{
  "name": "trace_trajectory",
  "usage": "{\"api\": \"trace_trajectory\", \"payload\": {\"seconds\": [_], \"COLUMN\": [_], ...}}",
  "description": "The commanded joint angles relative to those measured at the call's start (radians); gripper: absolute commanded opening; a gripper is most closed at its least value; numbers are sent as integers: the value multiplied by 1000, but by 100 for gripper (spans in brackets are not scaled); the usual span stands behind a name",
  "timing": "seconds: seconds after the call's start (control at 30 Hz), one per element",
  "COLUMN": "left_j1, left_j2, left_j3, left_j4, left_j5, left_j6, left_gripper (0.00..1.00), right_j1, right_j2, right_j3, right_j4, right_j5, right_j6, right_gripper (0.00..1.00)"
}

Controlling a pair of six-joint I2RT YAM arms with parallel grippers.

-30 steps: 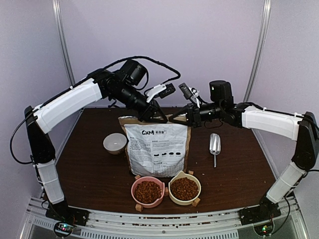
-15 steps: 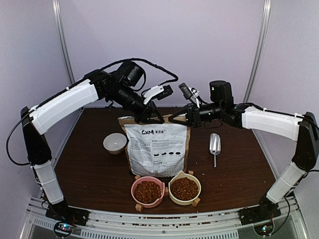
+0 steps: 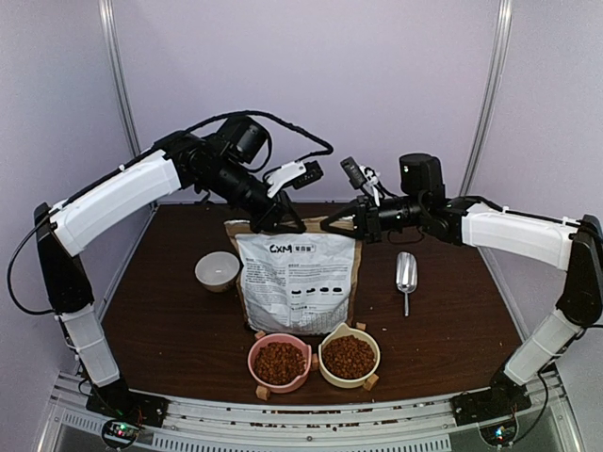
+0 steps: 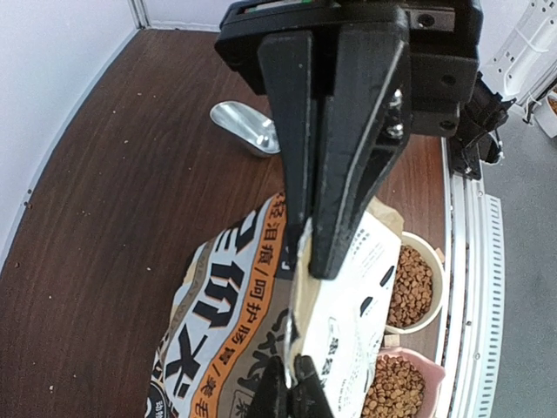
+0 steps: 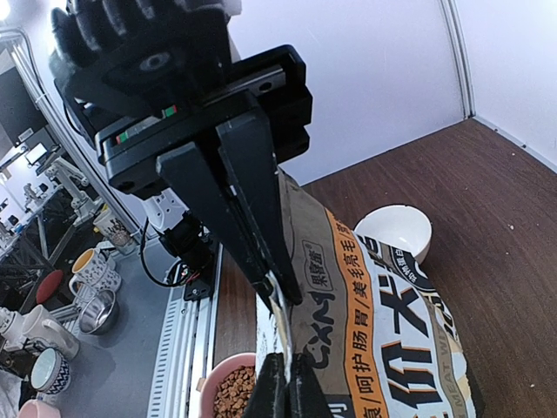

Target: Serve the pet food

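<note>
- The pet food (image 3: 279, 363), small round reddish-brown dry pellets, lies in loose heaps in two bowls near the front edge of the dark brown wooden counter (image 3: 170, 320). One is a round pink bowl (image 3: 252, 356) on the left, the other a cream bowl (image 3: 376, 362) just beside it on the right.
- Directly behind the bowls a brown-and-white paper bag (image 3: 297, 282) stands upright at mid-counter, its white printed face towards the arm bases.
- The left jaws are closed, pinching the paper bag's top edge near its middle (the left wrist view shows the paper lip squeezed between the two black fingers (image 4: 348, 157)).
- The right jaws are likewise closed on that same top edge, towards the right corner. The right wrist view shows the fingers (image 5: 235, 205) meeting on the lip.
- A round white bowl (image 3: 217, 270) sits on the counter just left of the bag.
- A shiny metal scoop (image 3: 406, 273) lies flat to the right of the bag and apart from it, with its handle pointing towards the near edge.
</note>
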State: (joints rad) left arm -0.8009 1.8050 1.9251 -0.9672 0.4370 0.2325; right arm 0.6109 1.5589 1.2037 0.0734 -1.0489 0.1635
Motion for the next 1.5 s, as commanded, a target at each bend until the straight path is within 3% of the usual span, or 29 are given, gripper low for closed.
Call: {"api": "trace_trajectory", "payload": {"seconds": [0.0, 0.17, 0.23, 0.27, 0.47, 0.57, 0.67, 0.83, 0.93, 1.07, 1.47], "left_j1": [48, 65, 69, 70, 77, 86, 91, 98, 103, 107, 124], "left_j2": [-40, -52, -56, -56, -66, -72, -77, -85, -90, -97, -122], "left_j3": [-29, -46, -53, -56, -76, -82, -89, -102, -108, -120, -163], "left_j4": [-13, -13, -13, -13, -13, -12, -13, -13, -13, -13, -13], "left_j5": [-121, -150, -160, -163, -197, -218, -231, -243, -256, -267, -316], "left_j6": [14, 14, 16, 17, 24, 24, 27, 34, 34, 37, 49], "left_gripper": [0, 11, 7, 0, 0, 10, 0, 0, 10, 0, 4], "right_j1": [-13, -17, -17, -17, -20, -23, -25, -29, -33, -38, -49], "right_j2": [-80, -93, -97, -99, -110, -115, -122, -130, -135, -139, -151], "right_j3": [-10, -14, -16, -16, -22, -25, -26, -30, -32, -33, -39], "right_j4": [3, -7, -11, -11, -19, -24, -28, -35, -37, -37, -35], "right_j5": [-13, -10, -8, -8, -2, -1, 1, 6, 7, 9, 15], "right_j6": [-12, -17, -19, -20, -24, -27, -28, -33, -33, -33, -29], "right_gripper": [0, 0, 0, 0, 0, 0, 0, 0, 0, 0, 0]}}
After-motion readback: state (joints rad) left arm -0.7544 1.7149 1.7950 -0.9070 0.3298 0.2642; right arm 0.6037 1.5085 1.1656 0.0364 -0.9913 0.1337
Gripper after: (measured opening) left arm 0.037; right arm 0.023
